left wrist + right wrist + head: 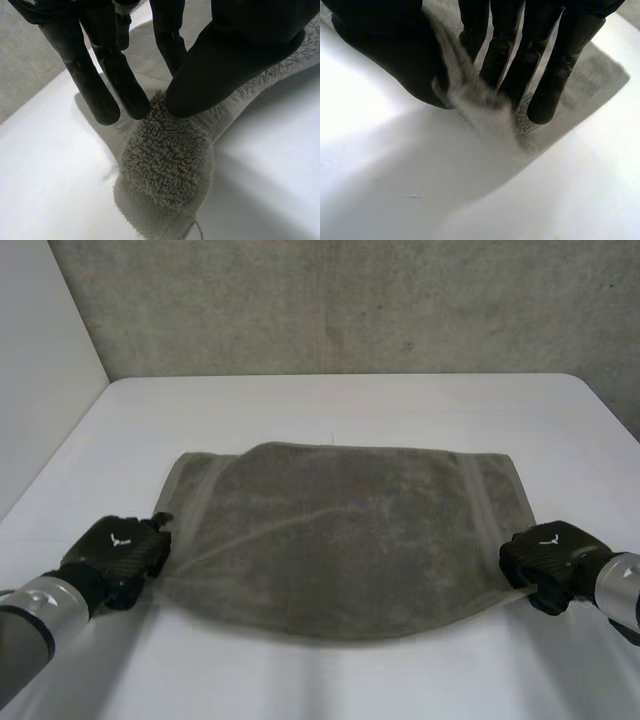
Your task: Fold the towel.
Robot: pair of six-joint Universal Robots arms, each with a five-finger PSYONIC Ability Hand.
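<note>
Left hand pinches the towel at its near left corner, thumb against straight fingers, terry bunched up at the fingertips. Right hand has the near right corner, cloth clamped between thumb and fingers. Between the two hands the grey towel lies spread over the middle of the white table, far edge well away from both.

Lab-like test bench: bare white table, concrete wall.
</note>
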